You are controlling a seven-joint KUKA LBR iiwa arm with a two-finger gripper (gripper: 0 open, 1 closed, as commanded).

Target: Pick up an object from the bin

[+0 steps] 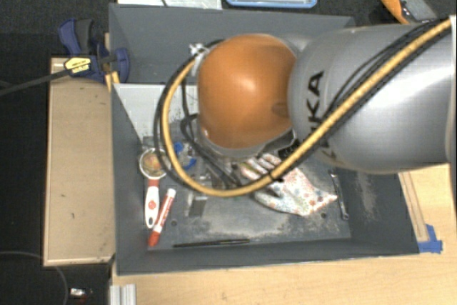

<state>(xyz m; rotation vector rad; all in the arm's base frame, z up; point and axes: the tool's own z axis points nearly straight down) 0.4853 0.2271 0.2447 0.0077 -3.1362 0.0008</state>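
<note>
Where the orange cover (246,93) overhangs, the bin's (214,25) heap (300,193) (mostly) lies hidden.

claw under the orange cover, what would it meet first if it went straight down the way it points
Probably the small heap on the bin floor directly beneath the claw, beside the speckled white glove. Depth is unclear, so this is a guess.

The bin (250,21) holds one red marker (163,213), one white-and-red handle (152,202), one round disc (151,164) and one speckled glove (303,194)
</note>
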